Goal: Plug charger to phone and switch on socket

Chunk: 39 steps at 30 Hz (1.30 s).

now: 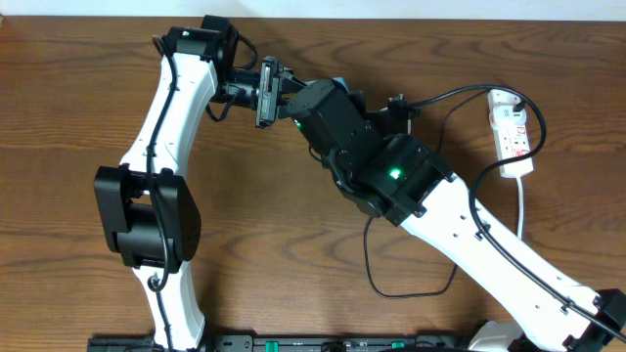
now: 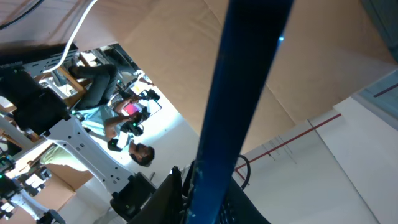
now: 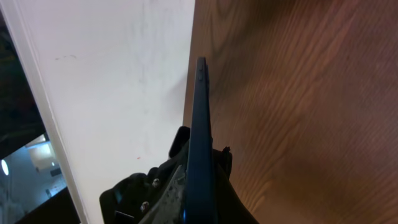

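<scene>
1. Seen from overhead, my two arms are meeting above a brown wooden table (image 1: 59,98), toward 12 o'clock from its middle.
2. My right pincer (image 3: 199,163) is gripping the phone (image 3: 200,118), with its jaws pressed almost together on the thin body. In my right wrist camera the phone is showing edge-on, a dark blue sliver pointing to 12 o'clock.
3. My left pincer (image 1: 256,93) is sitting at 9 o'clock of the phone. I cannot tell whether it is clamping the phone or only standing close. Its own camera is showing just the blue edge, crossing from 12 to 6 o'clock.
4. The socket (image 1: 514,132) is lying flat at 2 o'clock on the table, well apart from the phone. Its white cord (image 1: 521,205) is trailing toward 6 o'clock.
5. The charger (image 1: 365,254) is running as a thin black cable from the socket's far end toward my right wrist. It is also looping on the wood at 5 o'clock.
6. My right arm is lying across the cable and hiding the connector tip, so I cannot tell whether the tip is touching the phone.
7. In the right wrist camera, a white panel (image 3: 124,74) is filling the 9 o'clock side of the phone, with wood grain at 3 o'clock.
</scene>
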Motion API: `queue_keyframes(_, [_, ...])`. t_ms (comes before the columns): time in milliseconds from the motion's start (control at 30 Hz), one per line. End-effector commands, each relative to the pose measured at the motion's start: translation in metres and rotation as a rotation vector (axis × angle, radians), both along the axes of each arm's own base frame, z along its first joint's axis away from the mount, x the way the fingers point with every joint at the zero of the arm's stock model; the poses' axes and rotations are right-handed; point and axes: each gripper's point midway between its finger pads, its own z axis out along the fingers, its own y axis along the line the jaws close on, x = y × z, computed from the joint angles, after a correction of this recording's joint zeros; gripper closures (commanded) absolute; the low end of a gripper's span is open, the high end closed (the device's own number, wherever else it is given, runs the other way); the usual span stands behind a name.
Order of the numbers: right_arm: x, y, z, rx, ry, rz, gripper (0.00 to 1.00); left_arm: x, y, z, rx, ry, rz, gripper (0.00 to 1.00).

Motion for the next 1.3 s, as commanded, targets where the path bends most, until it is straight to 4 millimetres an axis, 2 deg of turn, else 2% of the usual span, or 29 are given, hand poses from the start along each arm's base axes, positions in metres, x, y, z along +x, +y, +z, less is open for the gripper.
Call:
queue_keyframes(0, [0.0,-0.008,0.026,0.041,-0.059,-0.031,0.97,-0.005,0.001,0.014,-0.011,-0.008,0.003,0.82])
queue_keyframes(33, [0.0,-0.008,0.026,0.041,-0.058,-0.031,0.97,-0.005,0.001,0.014,-0.011,-0.008,0.003,0.81])
queue_keyframes(133, [-0.001,-0.006,0.025,0.049,-0.052,-0.02,0.97,-0.005,0.001,0.014,-0.011,-0.008,0.003,0.92])
queue_keyframes(333, [-0.001,-0.004,0.025,0.053,-0.05,-0.015,0.93,-0.005,0.001,0.014,-0.011,-0.008,0.003,0.92])
queue_keyframes(400, [-0.001,-0.004,0.025,0.053,-0.05,-0.015,0.85,-0.005,0.001,0.014,-0.011,-0.009,0.003,0.93])
queue_keyframes(433, [-0.001,-0.004,0.025,0.053,-0.05,-0.015,0.79,-0.005,0.001,0.014,-0.011,-0.009,0.003,0.93])
queue_keyframes(467, [-0.001,-0.005,0.025,0.052,-0.051,-0.016,0.68,-0.005,0.001,0.014,-0.011,-0.01,0.003,0.92])
queue_keyframes(567, [0.0,-0.008,0.026,0.032,-0.061,-0.029,0.64,-0.005,0.001,0.014,-0.011,-0.01,0.003,0.93])
queue_keyframes(633, [0.001,-0.014,0.026,0.012,-0.069,-0.048,0.53,-0.005,0.001,0.014,-0.012,-0.014,0.002,0.93])
queue_keyframes(733, [0.003,-0.031,0.029,-0.095,-0.107,-0.094,0.46,-0.005,0.001,0.014,-0.013,-0.027,0.002,0.93])
queue_keyframes(767, [0.003,-0.036,0.03,-0.123,-0.114,-0.102,0.41,-0.005,0.001,0.014,-0.014,-0.033,0.002,0.93])
queue_keyframes(800, [0.002,-0.041,0.031,-0.153,-0.117,-0.108,0.29,-0.004,0.001,0.014,-0.015,-0.042,0.001,0.92])
queue_keyframes(867, [0.0,-0.048,0.032,-0.2,-0.119,-0.104,0.15,-0.002,0.001,0.014,-0.019,-0.069,0.001,0.92])
queue_keyframes(967, [-0.004,-0.06,0.038,-0.33,-0.121,-0.032,0.05,0.005,0.0,0.015,-0.03,-0.155,0.001,0.93])
queue_keyframes(1000, [-0.007,-0.067,0.042,-0.426,-0.12,0.034,0.01,0.009,0.0,0.012,-0.021,-0.204,0.002,0.93])
queue_keyframes(1133, [-0.014,-0.089,0.046,-0.662,-0.091,0.197,0.01,0.02,0.001,-0.007,0.093,-0.281,0.015,0.93])
queue_keyframes(1167, [-0.019,-0.104,0.04,-0.724,-0.039,0.243,0.01,0.023,0.003,-0.018,0.159,-0.293,0.021,0.93])
queue_keyframes(1267, [-0.028,-0.134,0.021,-0.761,0.091,0.275,0.01,0.027,0.005,-0.025,0.196,-0.379,0.017,0.93])
